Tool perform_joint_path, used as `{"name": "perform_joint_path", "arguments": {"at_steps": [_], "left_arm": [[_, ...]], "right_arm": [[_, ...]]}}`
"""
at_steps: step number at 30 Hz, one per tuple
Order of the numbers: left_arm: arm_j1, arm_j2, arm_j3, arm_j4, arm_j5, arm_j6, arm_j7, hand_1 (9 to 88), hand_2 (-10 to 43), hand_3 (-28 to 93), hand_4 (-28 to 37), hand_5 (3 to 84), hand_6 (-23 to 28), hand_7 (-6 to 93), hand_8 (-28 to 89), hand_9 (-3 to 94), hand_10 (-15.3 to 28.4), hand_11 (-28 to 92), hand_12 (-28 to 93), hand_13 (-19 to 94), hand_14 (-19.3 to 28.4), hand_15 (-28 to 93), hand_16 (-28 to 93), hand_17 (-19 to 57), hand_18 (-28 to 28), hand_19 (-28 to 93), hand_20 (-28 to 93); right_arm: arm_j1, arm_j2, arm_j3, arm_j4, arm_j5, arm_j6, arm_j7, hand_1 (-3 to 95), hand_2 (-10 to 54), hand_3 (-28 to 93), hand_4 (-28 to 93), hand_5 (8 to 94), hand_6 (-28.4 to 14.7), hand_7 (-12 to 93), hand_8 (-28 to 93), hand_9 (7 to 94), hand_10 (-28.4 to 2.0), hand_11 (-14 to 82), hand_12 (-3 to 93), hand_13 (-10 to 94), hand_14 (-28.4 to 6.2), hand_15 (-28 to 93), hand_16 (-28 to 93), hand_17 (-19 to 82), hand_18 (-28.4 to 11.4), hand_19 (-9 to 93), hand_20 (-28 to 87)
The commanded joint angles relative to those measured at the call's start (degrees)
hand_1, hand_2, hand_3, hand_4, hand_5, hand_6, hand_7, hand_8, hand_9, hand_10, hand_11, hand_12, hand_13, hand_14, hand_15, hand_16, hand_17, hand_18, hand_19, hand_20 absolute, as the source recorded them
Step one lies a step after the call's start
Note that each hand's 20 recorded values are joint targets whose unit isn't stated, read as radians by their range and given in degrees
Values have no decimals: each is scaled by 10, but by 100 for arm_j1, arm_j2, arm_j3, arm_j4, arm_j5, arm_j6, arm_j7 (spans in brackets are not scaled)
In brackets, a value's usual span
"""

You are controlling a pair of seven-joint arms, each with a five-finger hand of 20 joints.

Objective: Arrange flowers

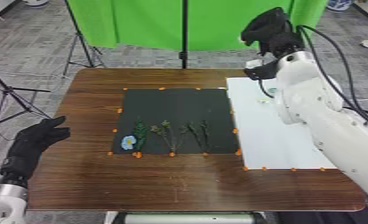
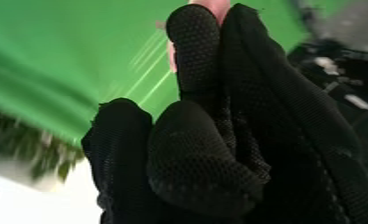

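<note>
the arranging looks partly done: a blue flower and several stems lie on the dark sheet, probably awaiting more blooms. the right hand seems to pinch a pink piece; the left hand, open, rests beside the surface.

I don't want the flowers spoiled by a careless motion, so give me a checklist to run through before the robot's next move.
1. Left hand off the black sheet: ok, it is at the table's left edge.
2. Blue flower on the black sheet: ok.
3. Dried stems on the black sheet: ok.
4. Right hand lowered to the white sheet: not ok, it is raised near the table's far right corner.
5. Pink item at the right hand firmly gripped: cannot tell.
</note>
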Motion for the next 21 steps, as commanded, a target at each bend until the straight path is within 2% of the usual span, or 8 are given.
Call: {"name": "perform_joint_path", "arguments": {"at_steps": [1, 4, 10, 11, 12, 21], "left_arm": [[-148, 43, 144, 101, 9, -94, -43, 255, 239, 600, -283, 478, 79, 80, -64, 503, 163, 177, 80, 420, 194, 195, -55, 107, 150, 232, 145], [-195, 56, 173, 135, 13, -109, -34, 254, 240, 601, -283, 477, 79, 81, -64, 503, 162, 177, 81, 420, 193, 194, -55, 107, 150, 232, 145], [-363, 40, 335, 239, 28, -170, 16, 254, 241, 601, -283, 478, 79, 81, -65, 503, 164, 177, 81, 421, 193, 195, -55, 107, 151, 232, 145], [-333, 33, 351, 202, 44, -135, 20, 254, 241, 601, -283, 478, 79, 81, -65, 504, 164, 177, 81, 421, 193, 195, -55, 107, 151, 232, 145], [-396, 63, 387, 246, 40, -159, 33, 254, 242, 600, -283, 478, 79, 81, -65, 504, 164, 177, 81, 421, 193, 195, -55, 107, 150, 232, 145], [-447, 67, 451, 259, 49, -154, 41, 254, 242, 601, -283, 478, 78, 82, -64, 504, 164, 177, 81, 421, 194, 194, -54, 107, 150, 232, 145]], "right_arm": [[891, -1572, -1018, 712, 2085, -287, -193, 679, -95, 520, -131, 773, -32, 279, 178, 931, -94, 111, 445, 937, 20, 670, 274, 695, -114, 932, 576], [991, -1884, -1438, 1009, 1991, -353, -187, 680, -95, 521, -134, 770, -31, 283, 176, 930, -92, 110, 444, 937, 21, 672, 274, 695, -114, 932, 578], [945, -2403, -1917, 1554, 2154, -576, -284, 678, -95, 525, -139, 767, -31, 288, 171, 929, -92, 109, 442, 937, 21, 674, 273, 695, -113, 932, 580], [906, -2453, -1959, 1600, 2059, -647, -283, 678, -95, 526, -140, 765, -31, 290, 170, 929, -92, 109, 441, 937, 21, 674, 274, 695, -113, 932, 580], [921, -2468, -2055, 1646, 2008, -638, -287, 677, -95, 527, -142, 765, -31, 290, 168, 928, -92, 107, 440, 937, 22, 674, 274, 695, -113, 932, 581], [900, -2800, -2358, 2028, 1883, -691, -100, 677, -95, 535, -150, 759, -30, 291, 157, 923, -91, 95, 422, 937, 23, 674, 278, 693, -113, 932, 586]]}}
